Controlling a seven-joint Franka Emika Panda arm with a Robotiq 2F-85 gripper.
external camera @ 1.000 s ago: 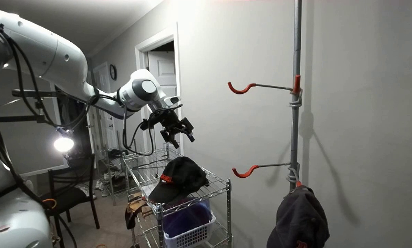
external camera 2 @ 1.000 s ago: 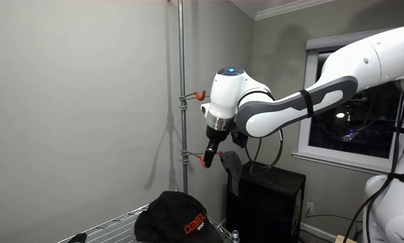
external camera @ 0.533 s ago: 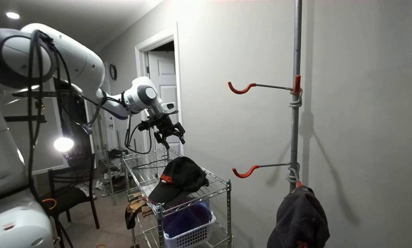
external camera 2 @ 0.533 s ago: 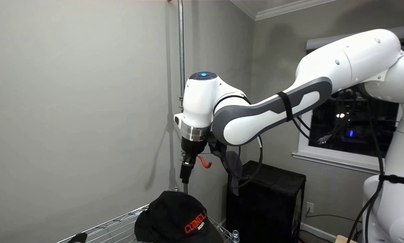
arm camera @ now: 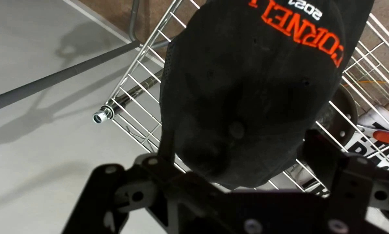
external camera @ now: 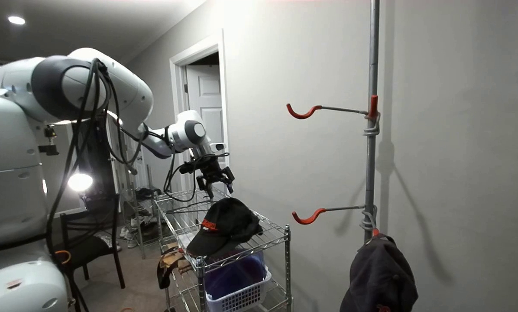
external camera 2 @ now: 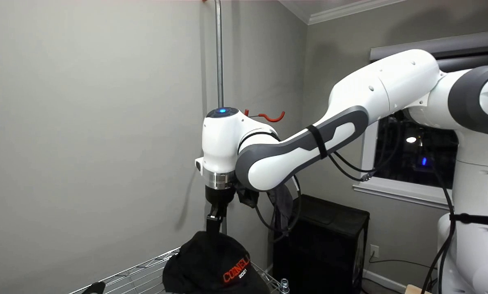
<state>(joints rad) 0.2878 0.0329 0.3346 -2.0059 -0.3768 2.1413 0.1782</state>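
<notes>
A black cap (external camera: 228, 223) with orange lettering lies on the top of a wire shelf (external camera: 280, 237). It also shows in an exterior view (external camera 2: 211, 261) and fills the middle of the wrist view (arm camera: 246, 78). My gripper (external camera: 221, 193) is open and empty, pointing down just above and behind the cap. In an exterior view the gripper (external camera 2: 212, 229) overlaps the cap's top; contact cannot be told. In the wrist view the fingers (arm camera: 239, 138) are spread wide on either side of the cap's crown. A dark cap (external camera: 380, 277) hangs on a pole's lower hook.
A grey pole (external camera: 373, 56) with red-tipped hooks, such as the upper hook (external camera: 301, 115) and lower hook (external camera: 309, 219), stands by the wall. A white basket (external camera: 241, 298) sits on a lower shelf. A black box-like cabinet (external camera 2: 321, 245) stands in the corner. A chair (external camera: 90, 251) is behind.
The arm has swung over and lowered. The gripper has come down to just above the black cap, staying open. The cap on the shelf has not moved.
</notes>
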